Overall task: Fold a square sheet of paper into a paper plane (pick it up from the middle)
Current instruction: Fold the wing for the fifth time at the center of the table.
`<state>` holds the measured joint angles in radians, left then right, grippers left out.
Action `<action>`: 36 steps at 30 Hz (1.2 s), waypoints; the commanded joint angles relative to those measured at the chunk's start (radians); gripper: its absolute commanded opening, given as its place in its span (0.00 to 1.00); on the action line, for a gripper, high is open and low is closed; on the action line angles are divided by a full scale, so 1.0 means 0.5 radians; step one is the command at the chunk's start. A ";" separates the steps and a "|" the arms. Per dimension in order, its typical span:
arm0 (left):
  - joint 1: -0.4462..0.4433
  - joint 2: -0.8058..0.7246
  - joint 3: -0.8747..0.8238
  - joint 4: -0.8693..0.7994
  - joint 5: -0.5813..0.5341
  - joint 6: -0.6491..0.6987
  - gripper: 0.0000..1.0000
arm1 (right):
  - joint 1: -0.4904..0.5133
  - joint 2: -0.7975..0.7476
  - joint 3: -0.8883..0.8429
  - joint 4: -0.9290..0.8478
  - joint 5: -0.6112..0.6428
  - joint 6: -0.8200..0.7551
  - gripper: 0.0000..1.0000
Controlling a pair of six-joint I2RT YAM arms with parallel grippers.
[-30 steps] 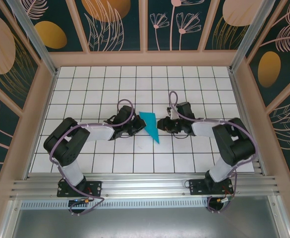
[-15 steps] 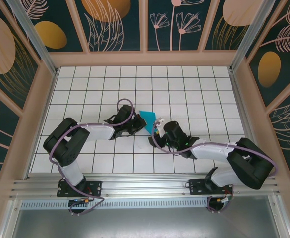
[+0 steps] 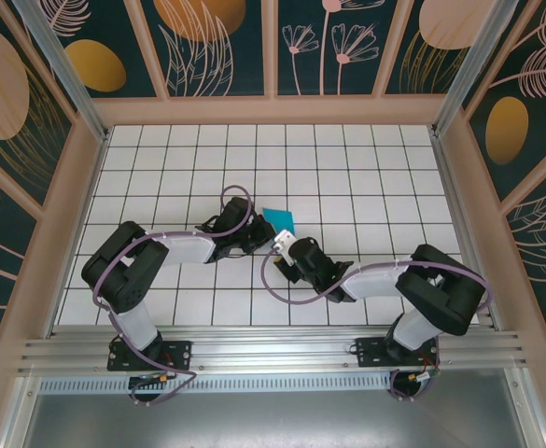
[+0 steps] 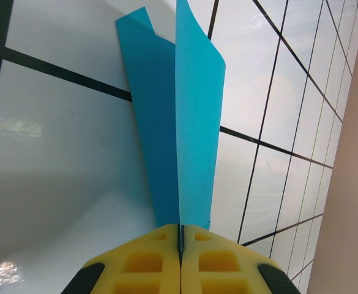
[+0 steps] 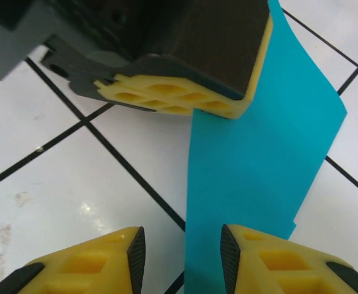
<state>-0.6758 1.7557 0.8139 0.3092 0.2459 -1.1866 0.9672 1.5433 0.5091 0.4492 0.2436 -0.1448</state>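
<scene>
The teal paper [image 3: 279,220] sits near the middle of the white grid table [image 3: 366,187], partly folded. In the left wrist view it stands up as two thin layers meeting along a crease. I judge it feather-light, floppy away from the crease and quick to crumple or slip, so I would take it only along a folded edge, where the doubled layers give some stiffness, and never by a loose corner.

The left gripper [image 4: 180,239] has its yellow pads pressed together on the paper's near end, pinching both layers at the crease. The right gripper [image 5: 183,251] has its fingers spread, with the paper's left edge running between them. They are not clamped on anything, and the tip points at the left gripper's pad just beyond.

A second ago the right arm reached in from the right side and the paper showed as a longer pointed shape toward the near side. Now that arm has swung round to approach from the near side and covers the point. The left arm has hardly shifted.
</scene>
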 commanded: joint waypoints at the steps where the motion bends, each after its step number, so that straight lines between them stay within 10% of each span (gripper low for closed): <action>1: -0.010 -0.011 0.035 -0.048 -0.025 -0.005 0.08 | 0.020 0.077 0.085 0.084 0.145 -0.093 0.39; 36: -0.010 -0.049 0.059 -0.125 -0.059 0.023 0.12 | 0.032 0.214 0.111 0.138 0.278 -0.133 0.08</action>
<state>-0.6754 1.7554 0.8181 0.2817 0.2260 -1.1862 0.9771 1.6375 0.5438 0.4946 0.3519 -0.2268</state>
